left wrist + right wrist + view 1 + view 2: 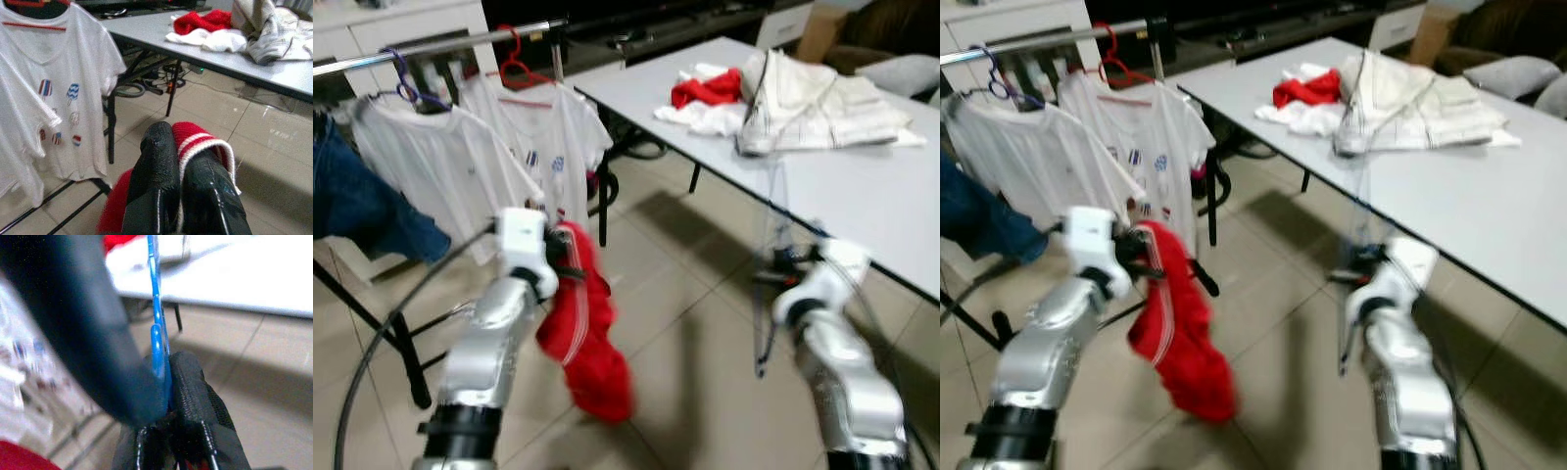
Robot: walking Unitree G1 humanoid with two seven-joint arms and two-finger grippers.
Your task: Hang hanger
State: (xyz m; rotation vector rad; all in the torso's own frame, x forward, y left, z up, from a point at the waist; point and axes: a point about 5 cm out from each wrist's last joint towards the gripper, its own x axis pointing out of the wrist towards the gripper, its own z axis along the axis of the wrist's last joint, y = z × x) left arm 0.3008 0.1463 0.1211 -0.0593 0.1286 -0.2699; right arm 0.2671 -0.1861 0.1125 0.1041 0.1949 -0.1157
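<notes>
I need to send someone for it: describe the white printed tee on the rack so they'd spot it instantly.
Find the metal clothes rail left of the grey table. The white printed tee hangs nearest the table, on a red hanger. Unlike the plain white tee beside it, it has small coloured motifs.

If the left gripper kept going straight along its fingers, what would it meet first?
Probably the table's black legs under the grey table, past open tiled floor; depth is unclear. The left gripper, shut on the red garment, points just past the hanging white printed T-shirt.
</notes>
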